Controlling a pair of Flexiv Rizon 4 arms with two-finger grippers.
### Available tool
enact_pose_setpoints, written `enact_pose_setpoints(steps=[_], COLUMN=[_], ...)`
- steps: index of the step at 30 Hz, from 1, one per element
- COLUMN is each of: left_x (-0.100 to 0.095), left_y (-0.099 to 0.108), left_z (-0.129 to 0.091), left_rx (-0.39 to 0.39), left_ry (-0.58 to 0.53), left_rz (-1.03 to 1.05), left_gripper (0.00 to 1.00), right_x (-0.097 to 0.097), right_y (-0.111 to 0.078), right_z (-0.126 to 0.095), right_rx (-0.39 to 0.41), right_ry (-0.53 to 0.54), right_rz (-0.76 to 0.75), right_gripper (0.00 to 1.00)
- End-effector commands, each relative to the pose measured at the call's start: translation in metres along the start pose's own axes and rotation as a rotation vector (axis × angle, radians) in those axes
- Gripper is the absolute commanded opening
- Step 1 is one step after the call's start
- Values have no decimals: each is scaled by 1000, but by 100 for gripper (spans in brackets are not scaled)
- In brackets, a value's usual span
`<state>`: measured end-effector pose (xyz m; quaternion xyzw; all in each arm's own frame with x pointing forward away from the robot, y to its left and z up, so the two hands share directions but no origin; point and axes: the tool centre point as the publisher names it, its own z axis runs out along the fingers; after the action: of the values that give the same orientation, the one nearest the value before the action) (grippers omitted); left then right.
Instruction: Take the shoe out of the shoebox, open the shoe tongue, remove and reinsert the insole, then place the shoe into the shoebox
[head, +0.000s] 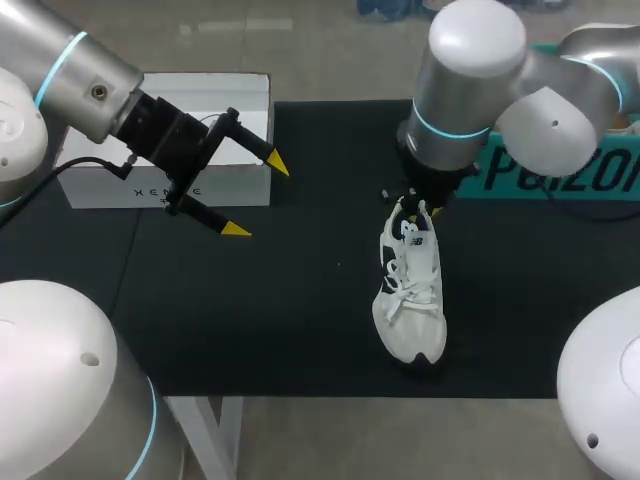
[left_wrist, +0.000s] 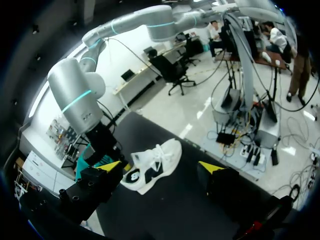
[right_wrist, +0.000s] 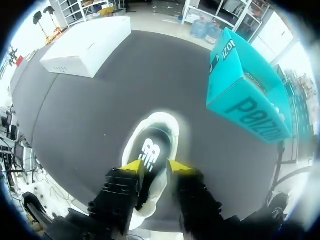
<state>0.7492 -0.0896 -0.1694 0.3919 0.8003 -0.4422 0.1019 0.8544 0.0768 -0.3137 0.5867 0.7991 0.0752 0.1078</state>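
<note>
A white lace-up shoe (head: 410, 300) with dark trim lies on the black mat (head: 250, 300), toe toward the front edge. My right gripper (head: 412, 205) comes straight down on its heel end. In the right wrist view the right gripper (right_wrist: 155, 167) has its yellow tips close together, clamped on the rim of the shoe (right_wrist: 152, 145) beside the dark inside with its logo. The white shoebox (head: 230, 110) stands at the back left, open at the top. My left gripper (head: 257, 196) hovers wide open in front of the box, holding nothing. Ahead of the left gripper (left_wrist: 161, 166) lies the shoe (left_wrist: 155, 165).
A teal box (head: 560, 170) stands on the mat at the back right, close behind my right arm. The mat's front edge runs just below the shoe's toe. Bare mat lies between the shoebox and the shoe.
</note>
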Motion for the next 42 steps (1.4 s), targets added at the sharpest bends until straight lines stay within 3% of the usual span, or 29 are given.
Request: enact_pose_setpoints(steps=[1,13,15,17,19,23,31,37,42], left_x=[0,0,0,0,0,0,0,0,0], left_y=[0,0,0,0,0,0,0,0,0], left_z=[0,0,0,0,0,0,0,0,0], left_rx=[-2,-2,-2,-2,-2,-2,-2,-2,-2], left_ry=[3,3,3,3,3,3,3,3,3], left_rz=[0,0,0,0,0,0,0,0,0], left_gripper=[100,100,100,100,100,100,100,100,100], right_x=[0,11,19,16,22,16,9,12,12], right_y=[2,-6,-14,-15,-24,-27,-11,-12,-17], right_z=[19,75,76,96,90,82,48,69,67], right_rx=[5,36,50,67,80,81,27,71,112], right_ry=[-64,-21,-13,-8,-3,1,-13,-9,-4], right_rz=[14,23,23,22,26,38,19,2,4], right_gripper=[0,0,0,0,0,0,0,0,0])
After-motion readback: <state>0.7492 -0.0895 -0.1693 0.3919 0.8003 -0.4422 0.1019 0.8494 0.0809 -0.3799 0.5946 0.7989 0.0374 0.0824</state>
